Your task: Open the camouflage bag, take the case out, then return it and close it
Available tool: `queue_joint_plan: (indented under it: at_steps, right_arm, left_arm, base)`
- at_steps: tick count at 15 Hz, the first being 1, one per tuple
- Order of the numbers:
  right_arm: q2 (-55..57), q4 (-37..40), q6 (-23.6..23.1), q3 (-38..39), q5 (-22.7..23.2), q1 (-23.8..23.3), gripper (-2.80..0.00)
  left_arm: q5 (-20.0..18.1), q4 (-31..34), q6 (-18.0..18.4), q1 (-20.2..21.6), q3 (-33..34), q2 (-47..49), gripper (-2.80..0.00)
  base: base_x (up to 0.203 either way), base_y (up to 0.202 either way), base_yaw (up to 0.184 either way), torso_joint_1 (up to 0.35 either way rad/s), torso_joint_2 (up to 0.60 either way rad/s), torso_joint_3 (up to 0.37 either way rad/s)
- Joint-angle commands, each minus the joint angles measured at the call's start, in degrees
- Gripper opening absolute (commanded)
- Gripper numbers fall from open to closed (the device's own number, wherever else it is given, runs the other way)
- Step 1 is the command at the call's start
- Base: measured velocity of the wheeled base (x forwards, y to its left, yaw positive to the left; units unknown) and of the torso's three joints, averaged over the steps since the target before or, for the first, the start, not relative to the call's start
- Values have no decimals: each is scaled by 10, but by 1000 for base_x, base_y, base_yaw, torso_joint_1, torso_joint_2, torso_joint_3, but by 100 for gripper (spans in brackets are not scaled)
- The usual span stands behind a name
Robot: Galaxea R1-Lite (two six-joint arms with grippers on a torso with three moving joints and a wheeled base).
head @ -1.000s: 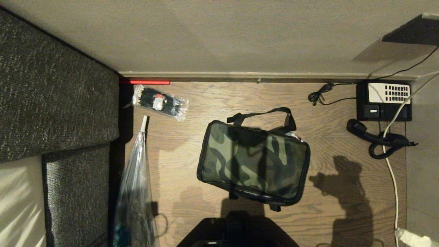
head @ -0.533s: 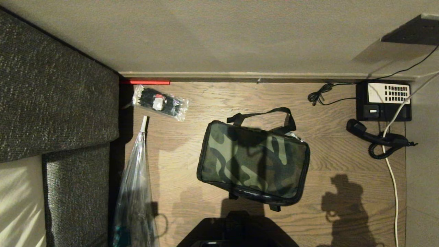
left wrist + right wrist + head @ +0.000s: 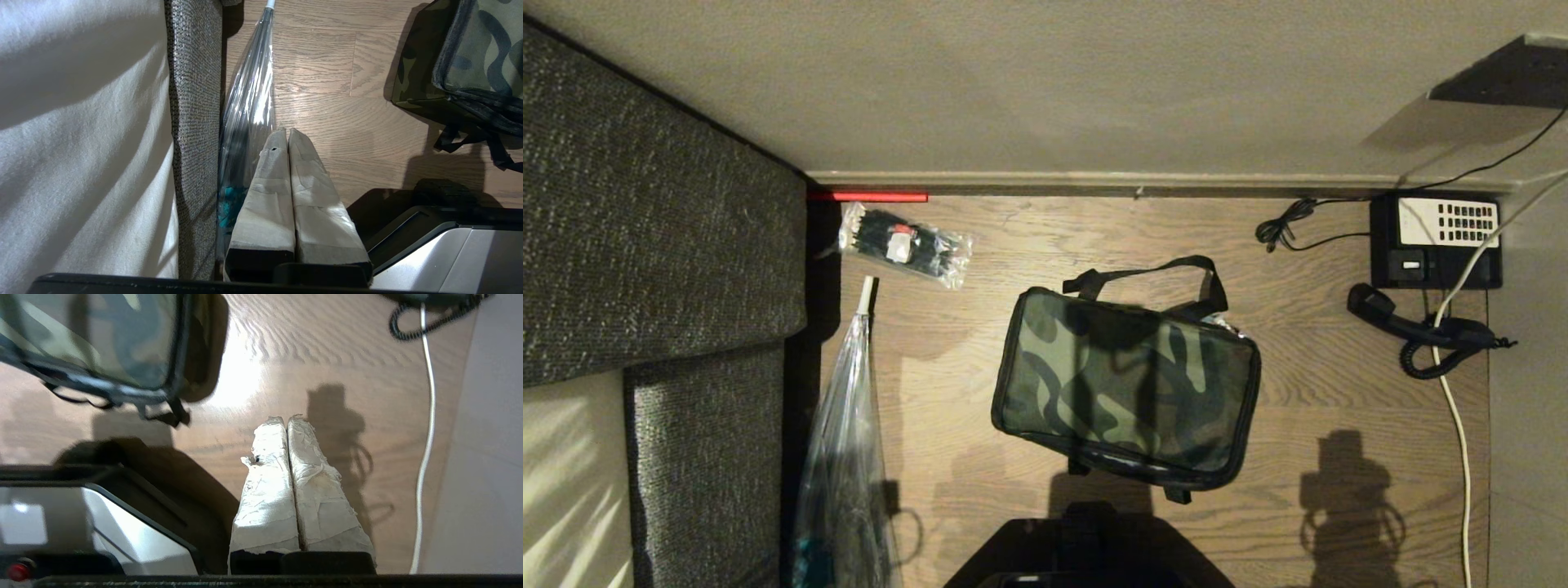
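The right pincer [image 3: 287, 418] hung above the wooden floor [image 3: 1323, 384] with its two tape-wrapped fingers [image 3: 269, 490] pressed flat together and nothing between them. Its shadow [image 3: 1347, 506] fell on the boards just beyond the tips. A white cable [image 3: 427, 416] ran along the floor to one side of it, and the corner of the camouflage bag [image 3: 102, 343] lay well apart on the other side.

The left pincer [image 3: 287, 131] was likewise pressed shut and empty, its wrapped fingers [image 3: 269, 192] pointing down at the floor beside a clear folded umbrella [image 3: 249, 102] that lay alongside a grey woven sofa [image 3: 192, 122]. Neither pincer showed in the head view.

In that view the camouflage bag [image 3: 1127, 384] lay flat on the floor near the middle, closed, slightly skewed, with its black strap [image 3: 1143, 273] looped on the far side, toward the wall [image 3: 1045, 82]. The case could not be seen. A small clear packet of black items [image 3: 905, 243] lay near the wall, close to the sofa [image 3: 645, 229]. At the right, a black desk phone [image 3: 1436, 238] sat by the wall with its handset [image 3: 1417, 327] off and lying on the floor, coiled cord beside it. The robot's dark base [image 3: 1086, 551] showed at the near edge.
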Motion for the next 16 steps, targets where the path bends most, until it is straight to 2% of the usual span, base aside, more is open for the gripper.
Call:
queue_joint_plan:
  at_steps: [1,16]
  right_arm:
    - [-18,2,0,1,1,1,-280]
    - [-17,1,6,1,0,1,-280]
  left_arm:
    - [0,0,1,0,0,0,-280]
    - [0,0,0,0,0,0,-280]
  base:
    - [0,0,0,0,0,0]
    - [0,0,0,0,0,0]
